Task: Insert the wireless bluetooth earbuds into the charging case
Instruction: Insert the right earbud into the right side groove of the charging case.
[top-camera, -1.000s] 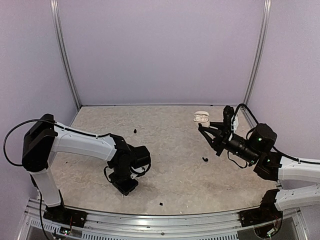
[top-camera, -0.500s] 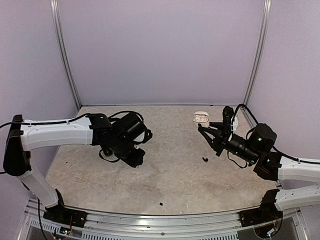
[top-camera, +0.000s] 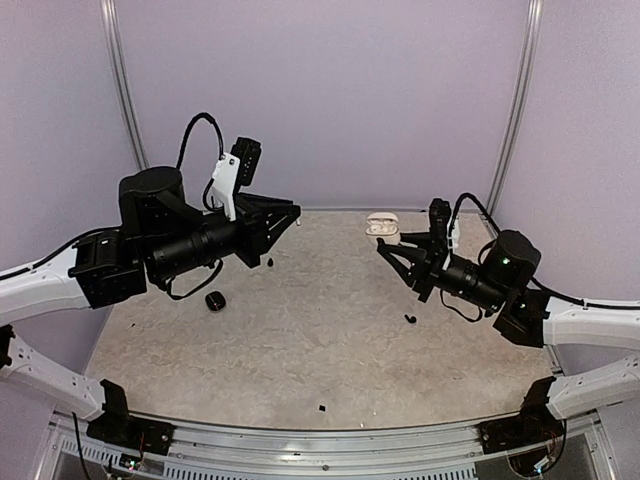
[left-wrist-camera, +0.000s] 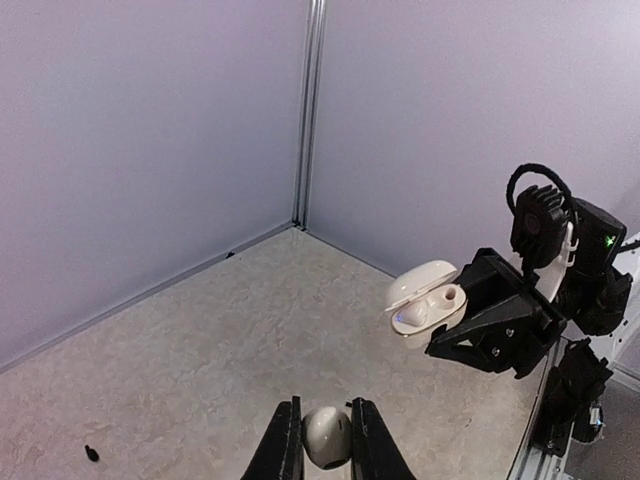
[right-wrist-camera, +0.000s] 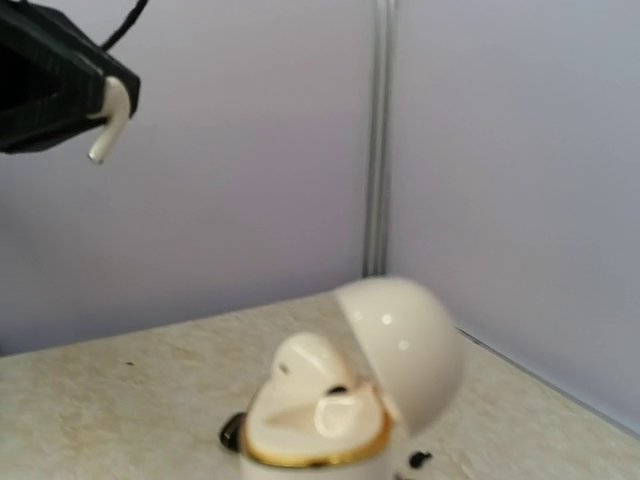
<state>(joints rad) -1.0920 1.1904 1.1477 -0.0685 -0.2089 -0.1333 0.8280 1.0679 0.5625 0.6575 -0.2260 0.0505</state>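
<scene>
No readable text, label, brand, number or sign anywhere. Charging case (left-wrist-camera: 425, 300): plain white shell, no logo legible. Earbud (left-wrist-camera: 326, 436): plain white, unmarked. Left arm (top-camera: 60, 280), right arm (top-camera: 590, 325): black and white housings, no lettering legible. Wall (top-camera: 320, 100): no print.
</scene>
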